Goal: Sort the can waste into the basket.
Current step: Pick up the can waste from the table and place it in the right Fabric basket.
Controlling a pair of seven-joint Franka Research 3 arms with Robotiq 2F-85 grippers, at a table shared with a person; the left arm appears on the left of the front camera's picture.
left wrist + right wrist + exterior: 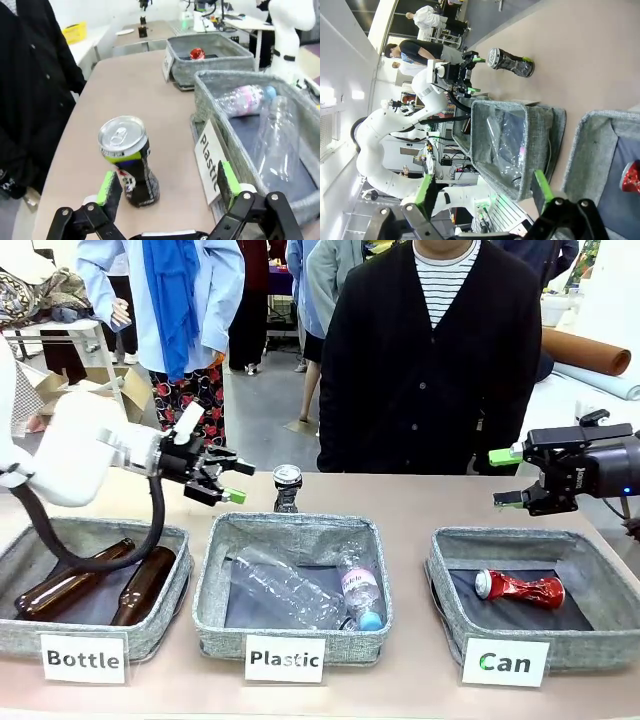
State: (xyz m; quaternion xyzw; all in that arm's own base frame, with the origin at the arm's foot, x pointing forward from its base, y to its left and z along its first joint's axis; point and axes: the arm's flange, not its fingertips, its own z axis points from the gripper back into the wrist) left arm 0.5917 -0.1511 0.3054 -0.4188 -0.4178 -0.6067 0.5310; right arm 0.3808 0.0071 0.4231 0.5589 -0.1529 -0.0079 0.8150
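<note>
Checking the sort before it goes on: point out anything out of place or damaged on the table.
The grey can stands alone on the bare table behind the Plastic basket, in no basket, its body crushed. The red can is crushed too, but lies in the Can basket, where it belongs.

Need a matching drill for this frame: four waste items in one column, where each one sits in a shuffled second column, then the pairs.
Items
1. red crushed can
2. silver-topped dark can
3. clear plastic bottles
4. brown glass bottles

Places
A. in the Bottle basket
B. standing on the table, past the far wall of the Plastic basket
C. in the Can basket
D. in the Plastic basket

Pairs: 1-C, 2-B, 3-D, 4-A
</note>
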